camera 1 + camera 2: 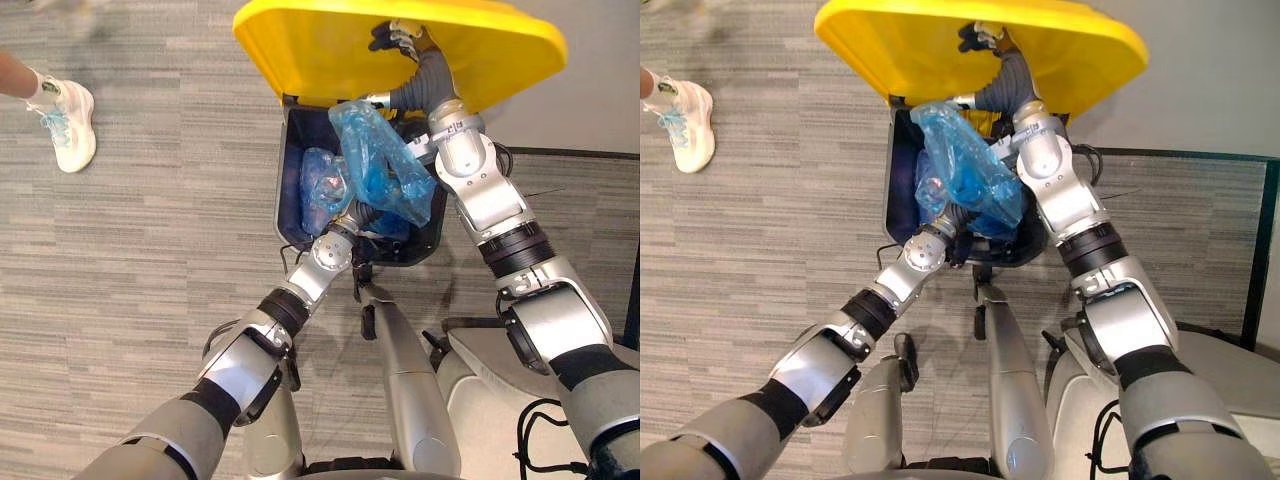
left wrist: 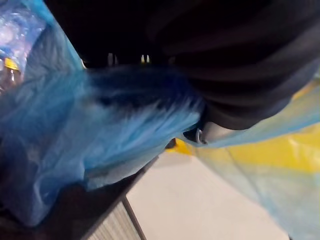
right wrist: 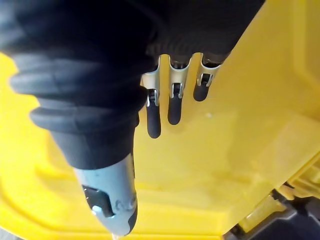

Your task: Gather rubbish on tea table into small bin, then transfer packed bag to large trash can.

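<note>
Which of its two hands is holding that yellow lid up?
The right hand, straight fingers against the yellow lid; the left hand is lower, at the blue bag.

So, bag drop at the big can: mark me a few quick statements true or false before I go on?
1. The yellow lid is raised, with the right hand against its underside. True.
2. The blue bag lies on the carpet beside the can. False: it hangs in the open mouth of the trash can, at the left hand.
3. The right hand's fingers are curled round the lid's edge. False: they lie straight against the lid's surface.
4. A person's shoe stands on the carpet, off to the robot's left. True.
</note>
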Robot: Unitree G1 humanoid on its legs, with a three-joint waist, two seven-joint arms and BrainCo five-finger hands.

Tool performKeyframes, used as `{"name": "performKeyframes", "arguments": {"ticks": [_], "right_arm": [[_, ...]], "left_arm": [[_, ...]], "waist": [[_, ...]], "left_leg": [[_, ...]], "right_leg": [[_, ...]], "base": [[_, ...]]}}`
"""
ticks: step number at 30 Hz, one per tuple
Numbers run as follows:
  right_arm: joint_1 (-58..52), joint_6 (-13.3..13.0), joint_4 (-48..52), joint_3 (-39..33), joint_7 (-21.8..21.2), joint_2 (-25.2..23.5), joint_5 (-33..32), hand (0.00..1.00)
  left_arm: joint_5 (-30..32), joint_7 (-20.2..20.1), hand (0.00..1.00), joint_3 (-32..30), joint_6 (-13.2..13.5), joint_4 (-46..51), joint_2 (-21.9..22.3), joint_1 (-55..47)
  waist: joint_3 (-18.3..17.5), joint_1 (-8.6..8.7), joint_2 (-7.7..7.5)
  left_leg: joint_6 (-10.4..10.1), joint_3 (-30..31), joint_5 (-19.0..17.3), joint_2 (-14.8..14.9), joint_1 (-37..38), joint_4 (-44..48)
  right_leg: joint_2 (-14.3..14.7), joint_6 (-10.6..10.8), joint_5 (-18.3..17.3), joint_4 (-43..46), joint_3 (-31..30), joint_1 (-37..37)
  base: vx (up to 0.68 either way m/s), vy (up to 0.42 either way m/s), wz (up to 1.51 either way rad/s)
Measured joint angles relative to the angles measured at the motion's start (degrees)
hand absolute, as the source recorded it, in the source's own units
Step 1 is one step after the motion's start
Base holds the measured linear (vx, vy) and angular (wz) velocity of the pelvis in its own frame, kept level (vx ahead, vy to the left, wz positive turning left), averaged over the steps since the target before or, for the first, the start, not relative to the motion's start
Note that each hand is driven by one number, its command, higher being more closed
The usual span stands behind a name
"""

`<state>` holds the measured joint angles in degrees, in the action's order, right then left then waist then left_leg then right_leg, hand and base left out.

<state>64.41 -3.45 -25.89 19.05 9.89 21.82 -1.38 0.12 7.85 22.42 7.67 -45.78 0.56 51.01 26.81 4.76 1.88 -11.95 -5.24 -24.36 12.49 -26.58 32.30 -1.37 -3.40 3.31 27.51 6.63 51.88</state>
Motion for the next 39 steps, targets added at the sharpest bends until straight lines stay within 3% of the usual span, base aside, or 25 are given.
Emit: {"name": "performKeyframes", "arguments": {"ticks": [9, 20, 26, 29, 33, 39], "right_arm": [[0.4, -0.1, 0.1, -0.1, 0.2, -1.5, 1.6, 0.0], [-1.2, -0.2, 0.6, -1.2, 0.1, -1.6, 2.6, 0.0], [-16.2, 0.0, 8.4, -4.1, 0.1, -1.5, 4.3, 0.0], [-27.3, 0.0, 9.3, -5.2, -0.1, -4.3, 4.6, 0.0], [-35.3, 0.0, 7.3, -8.1, -0.3, -5.8, 6.5, 0.0], [-45.8, 0.0, 3.5, -13.9, -3.0, -9.3, 8.2, 0.0]], "left_arm": [[8.5, 2.6, 0.0, -9.3, -2.5, -2.1, 2.1, -1.9], [8.4, 3.4, 0.0, -9.5, -2.5, -2.0, 3.5, -3.0], [5.4, 3.3, 0.0, -6.0, -2.1, 6.1, 3.2, -9.2], [2.5, 3.2, 0.0, -4.6, -0.2, 12.3, 0.3, -16.6], [-1.2, 2.1, 0.0, -7.2, 1.5, 16.2, -3.7, -25.9], [-4.7, -0.5, 0.0, -15.0, 1.6, 16.7, -7.1, -41.2]], "waist": [[0.0, 0.65, -0.02], [-0.1, 0.68, -0.21], [-0.8, 0.59, -1.36], [-5.9, 0.48, -3.79], [-7.5, 0.1, -3.89], [-10.8, -0.74, -3.54]], "left_leg": [[0.1, -2.7, -0.4, 0.5, -0.9, 0.9], [0.1, -3.2, -0.4, 0.5, 1.1, 0.3], [0.3, -3.4, 0.2, 0.3, 6.0, -0.7], [0.5, -2.1, 3.0, -1.5, 9.1, -6.1], [0.5, 0.3, 5.8, -2.0, 14.4, -12.5], [0.7, 0.7, 9.2, -2.8, 22.9, -20.6]], "right_leg": [[-1.9, 0.1, -0.1, 1.3, 0.2, 0.7], [-2.0, 0.3, -0.2, 1.3, 0.2, -0.9], [-4.0, 1.6, -1.2, 1.5, 1.7, -6.6], [-5.4, 2.2, -1.8, 0.5, 2.4, -8.8], [-5.7, 2.3, -1.8, -2.6, 4.4, -14.2], [-5.9, 2.3, -1.8, -3.6, 4.8, -19.8]], "base": [[0.02, 0.063, 0.06], [0.03, 0.043, -0.01], [0.01, 0.041, 0.18], [0.06, 0.004, 0.32], [0.09, 0.0, 0.24], [0.08, 0.028, 0.07]]}}
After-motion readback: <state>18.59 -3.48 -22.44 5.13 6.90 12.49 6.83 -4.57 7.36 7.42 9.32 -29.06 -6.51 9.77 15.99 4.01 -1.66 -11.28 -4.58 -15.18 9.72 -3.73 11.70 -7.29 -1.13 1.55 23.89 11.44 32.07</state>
